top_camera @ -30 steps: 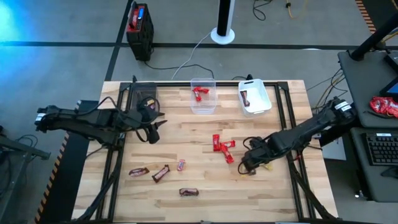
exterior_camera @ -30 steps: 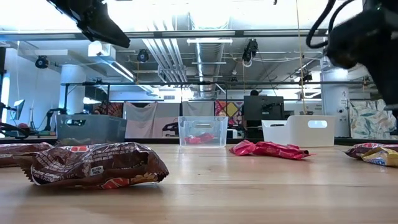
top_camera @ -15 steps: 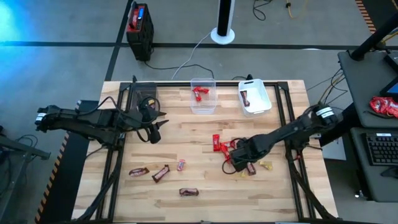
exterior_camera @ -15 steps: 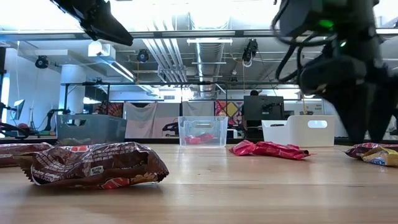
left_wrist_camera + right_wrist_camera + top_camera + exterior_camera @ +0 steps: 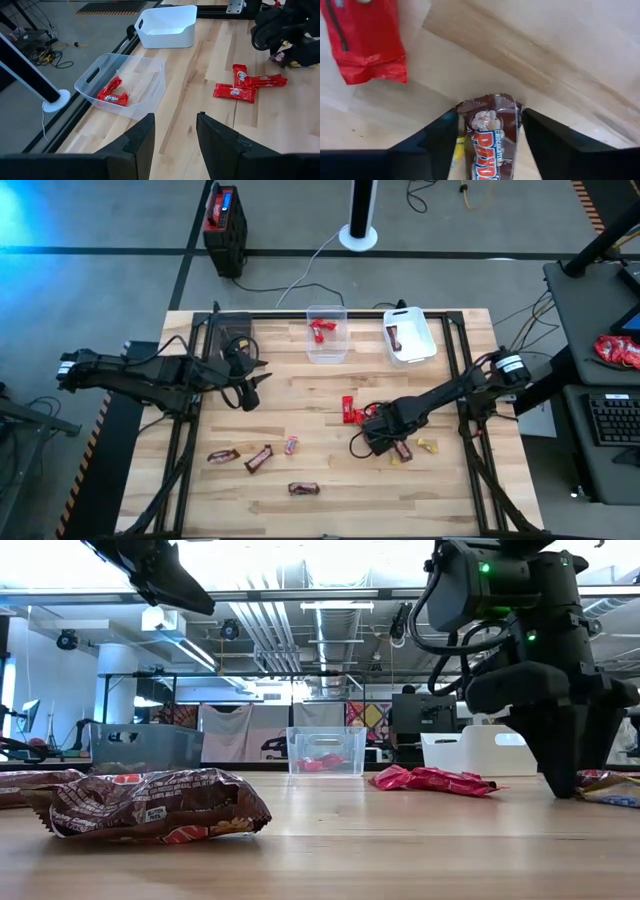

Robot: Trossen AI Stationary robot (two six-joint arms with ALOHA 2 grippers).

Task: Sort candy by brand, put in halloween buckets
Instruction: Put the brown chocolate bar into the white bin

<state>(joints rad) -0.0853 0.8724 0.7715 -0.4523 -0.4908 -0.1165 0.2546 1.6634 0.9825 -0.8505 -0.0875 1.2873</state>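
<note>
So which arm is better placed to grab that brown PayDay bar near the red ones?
The right. The right gripper is down at the table with its open fingers either side of the PayDay bar. The left gripper hangs open, raised near the grey bin, far from it.

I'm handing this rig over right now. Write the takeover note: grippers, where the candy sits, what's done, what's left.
Right gripper: down at the table right of centre, fingers straddling a brown bar, not visibly clamped.
Left gripper: open, waiting over the table's left side near the grey bin.
Done: red bars in the clear bin; one brown bar in the white bin.
Left: red bars at centre, two yellow pieces by the right gripper, three brown bars and a small pink piece at front left.
</note>
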